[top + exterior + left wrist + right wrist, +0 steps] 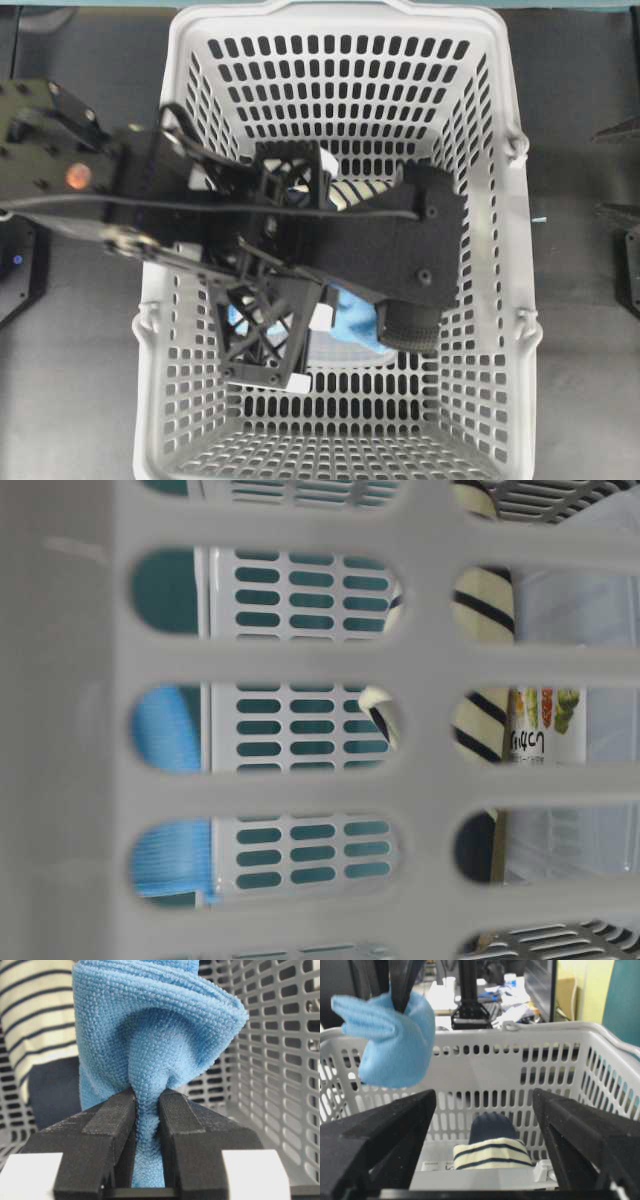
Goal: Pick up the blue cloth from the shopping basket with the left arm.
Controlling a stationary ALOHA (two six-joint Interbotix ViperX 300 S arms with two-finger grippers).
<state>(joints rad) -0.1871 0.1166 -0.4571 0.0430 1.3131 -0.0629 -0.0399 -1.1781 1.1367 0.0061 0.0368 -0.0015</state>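
My left gripper [147, 1097] is shut on a fold of the light blue cloth [150, 1025], which bunches up beyond its black pads. In the right wrist view the cloth [395, 1045] hangs from the left gripper's fingers [400, 990] at about the height of the grey shopping basket's rim [520, 1035]. From overhead the left arm reaches into the basket [520, 200] and covers most of the cloth [350, 325]. My right gripper [484, 1097] is open and empty, outside the basket at the right [615, 172].
A navy and cream striped slipper [492, 1152] lies in the basket on a white box [470, 1175]; it also shows overhead [355, 190] and in the left wrist view [35, 1020]. A labelled clear container [540, 725] shows through the basket's slots.
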